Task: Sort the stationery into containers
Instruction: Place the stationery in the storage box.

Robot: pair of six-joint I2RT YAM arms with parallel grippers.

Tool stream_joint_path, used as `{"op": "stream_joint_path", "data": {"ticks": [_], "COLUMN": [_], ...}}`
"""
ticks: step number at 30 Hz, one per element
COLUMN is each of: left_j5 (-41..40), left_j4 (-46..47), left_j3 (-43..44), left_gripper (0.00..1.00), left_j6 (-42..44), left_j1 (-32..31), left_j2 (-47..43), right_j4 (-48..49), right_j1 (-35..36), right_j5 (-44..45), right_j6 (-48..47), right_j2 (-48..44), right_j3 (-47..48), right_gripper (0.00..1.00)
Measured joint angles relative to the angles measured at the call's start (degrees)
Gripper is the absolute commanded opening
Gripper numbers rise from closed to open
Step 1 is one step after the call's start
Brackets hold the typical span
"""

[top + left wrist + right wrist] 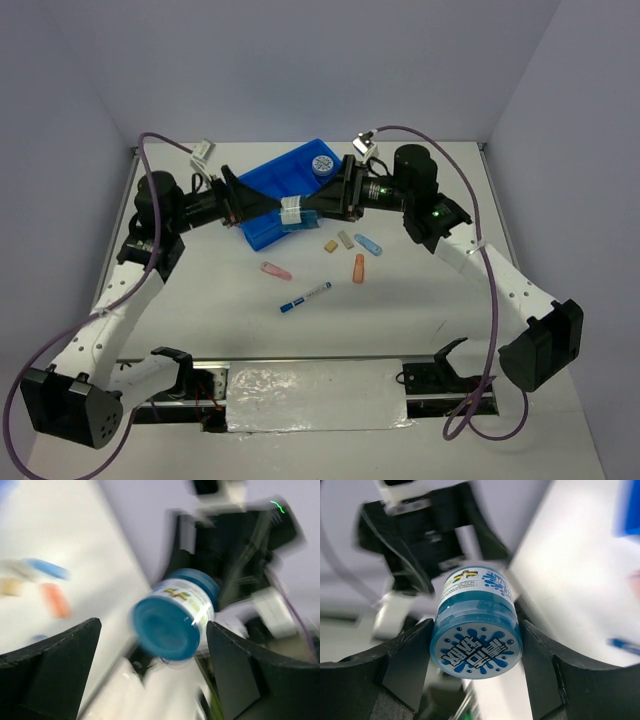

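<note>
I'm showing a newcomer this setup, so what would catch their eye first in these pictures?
The right gripper and left gripper meet nose to nose over the middle of the table, with a small blue jar between them: the right one clamps it, and the left one is open, facing it. Behind them lies a bright blue tray with a second small jar. In front, colourful small pieces and a marker are scattered.

blue jar (476, 625), stylised lettering on lid, label print, nothing legible
</note>
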Motion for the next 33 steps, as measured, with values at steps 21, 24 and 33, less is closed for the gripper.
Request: {"op": "stream_joint_path", "data": {"ticks": [21, 24, 33], "left_j5": [-49.9, -49.9, -49.5], "left_j4": [-68.5, -68.9, -69.2], "left_j3": [10.9, 10.9, 10.4], "left_gripper": [0.99, 0.99, 0.99], "left_j6": [30.5, 31.7, 33.0], "left_j1": [12.7, 12.7, 12.7], "left_j2": [1.7, 2.8, 3.5], "right_j4": [-40.9, -41.6, -42.1], "right_j1": [-12.4, -12.3, -11.7], "right_j5": [37.6, 38.0, 39.8], "right_j6": [-36.9, -38.4, -41.7], "right_j2": [55.9, 56.8, 57.0], "right_j3": [60.5, 59.4, 56.2], "right_gripper": [0.0, 0.0, 0.69]}}
